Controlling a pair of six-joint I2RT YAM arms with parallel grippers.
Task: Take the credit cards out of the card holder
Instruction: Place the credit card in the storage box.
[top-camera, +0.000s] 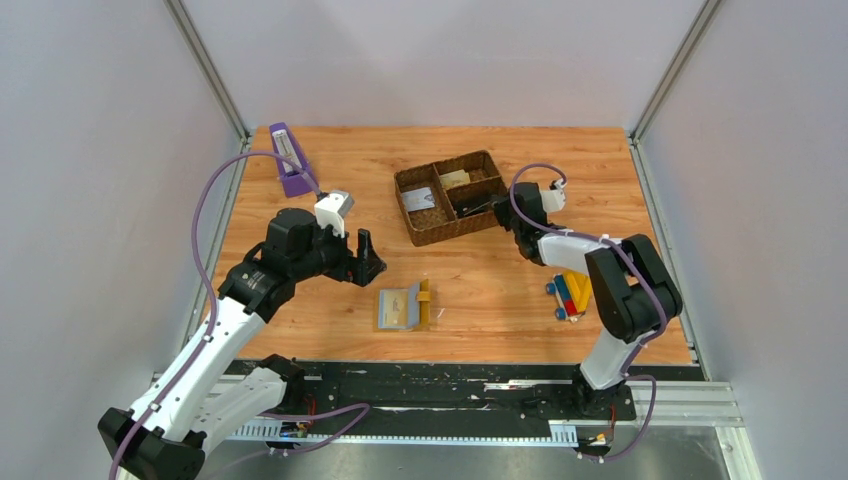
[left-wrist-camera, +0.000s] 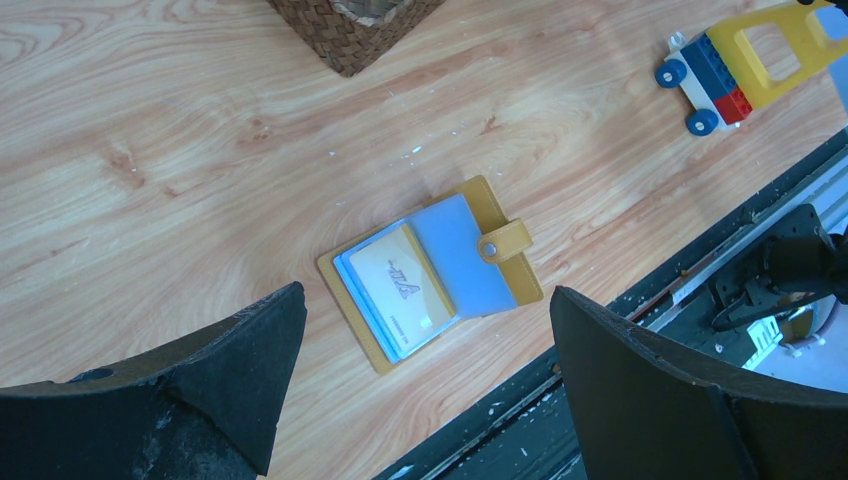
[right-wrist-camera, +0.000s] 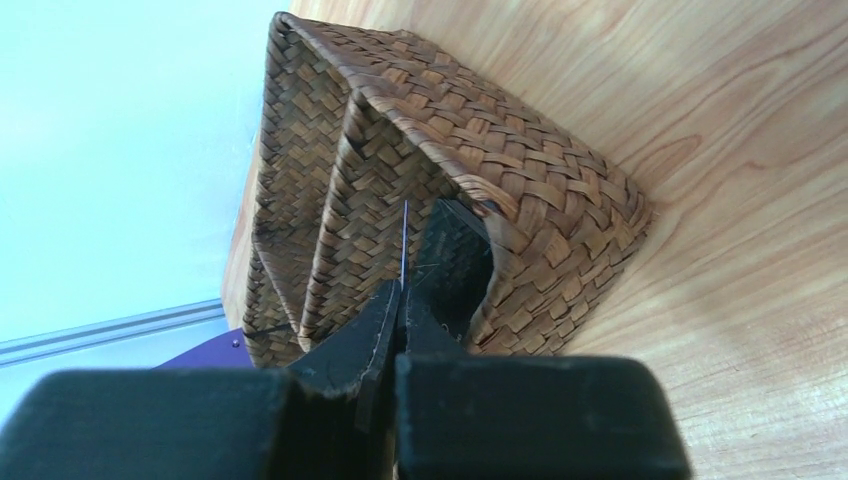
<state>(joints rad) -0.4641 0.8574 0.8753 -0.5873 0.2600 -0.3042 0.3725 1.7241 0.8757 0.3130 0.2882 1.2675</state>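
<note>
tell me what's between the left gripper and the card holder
Nothing: only bare table separates the left gripper from the card holder, in the top external view; the left wrist view shows it unobstructed too.

brown woven tray on the wooden table, purple stand back left, toy cart near right

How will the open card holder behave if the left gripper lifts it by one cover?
Probably floppy: the card holder lies opened flat, so it would likely fold at its spine. It looks thin and light, so pushing may slide it across the smooth table.
</note>
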